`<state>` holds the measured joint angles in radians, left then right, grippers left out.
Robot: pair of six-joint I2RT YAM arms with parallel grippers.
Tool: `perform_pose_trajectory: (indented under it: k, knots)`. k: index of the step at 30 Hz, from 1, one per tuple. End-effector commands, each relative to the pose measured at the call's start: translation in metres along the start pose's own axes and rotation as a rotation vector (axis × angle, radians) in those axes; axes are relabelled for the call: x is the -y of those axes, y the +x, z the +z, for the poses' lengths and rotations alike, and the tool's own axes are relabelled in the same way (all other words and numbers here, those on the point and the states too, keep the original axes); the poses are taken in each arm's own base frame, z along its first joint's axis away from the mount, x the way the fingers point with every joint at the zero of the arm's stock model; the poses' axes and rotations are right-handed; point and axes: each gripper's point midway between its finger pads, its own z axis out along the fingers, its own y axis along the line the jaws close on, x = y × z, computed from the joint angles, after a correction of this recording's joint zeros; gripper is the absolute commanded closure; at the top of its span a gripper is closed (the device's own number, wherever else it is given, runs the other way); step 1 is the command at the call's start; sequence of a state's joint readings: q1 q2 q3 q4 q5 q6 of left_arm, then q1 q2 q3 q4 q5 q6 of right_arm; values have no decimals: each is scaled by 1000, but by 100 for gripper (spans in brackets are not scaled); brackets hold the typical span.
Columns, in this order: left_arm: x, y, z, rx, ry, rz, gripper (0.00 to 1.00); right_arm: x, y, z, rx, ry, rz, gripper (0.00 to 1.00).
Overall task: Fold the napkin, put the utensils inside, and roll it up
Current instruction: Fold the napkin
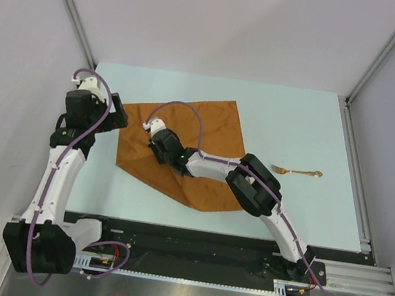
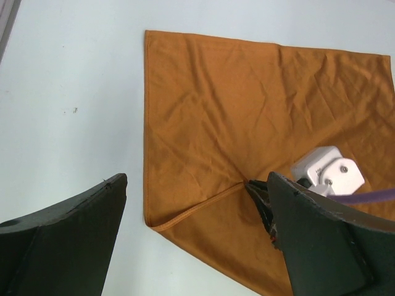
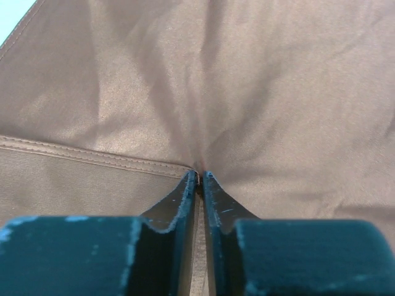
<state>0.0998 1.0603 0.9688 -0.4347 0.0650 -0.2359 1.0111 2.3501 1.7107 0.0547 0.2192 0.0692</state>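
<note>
Right gripper point(image 3: 199, 176) clenched on napkin point(image 1: 216, 121); left gripper point(image 1: 117, 115) hangs released.
Best to lift low, drawing the cloth straight across, edges matched.

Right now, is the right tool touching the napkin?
Touching. The right wrist view shows the right tool pinched shut on the napkin at its hem, with creases in the cloth fanning out from the pinch.
</note>
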Motion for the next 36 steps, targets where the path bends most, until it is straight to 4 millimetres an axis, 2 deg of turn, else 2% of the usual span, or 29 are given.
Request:
perform_pose_trajectory:
  k: [1,4,7,12,17,21,26,27,29,30,33,34,36]
  knots:
    - [3,-5,1,22,20,-11,0,-10,-56,-39,119,23,-18,89]
    - [3,-6,1,23,22,-14,0,-17,-69,-53,148,30,-35,89]
    - [3,-6,1,23,23,-13,0,-24,-74,-61,156,35,-53,86]
    - [3,-5,1,22,22,-13,0,-39,-69,-71,138,19,-82,89]
    - [4,-6,0,24,24,-14,0,-66,-63,-87,128,-21,-96,95]
    - [4,-6,1,25,29,-17,0,-69,-62,-88,121,-43,-78,99]
    - [5,-5,1,21,31,-16,0,-47,-62,-71,110,-29,-52,100]
    - [5,-5,1,20,31,-16,0,-33,-63,-67,106,-12,-32,100]
    - [4,-5,1,20,29,-17,0,-18,-61,-62,97,-3,-15,100]
    - [5,-4,2,18,31,-15,0,0,-62,-58,93,21,6,100]
    - [5,-3,3,14,32,-18,0,24,-62,-51,89,35,41,100]
    - [6,-4,3,18,37,-19,0,45,-61,-46,83,59,66,100]
    - [6,-2,5,14,42,-22,0,62,-61,-40,82,61,99,100]
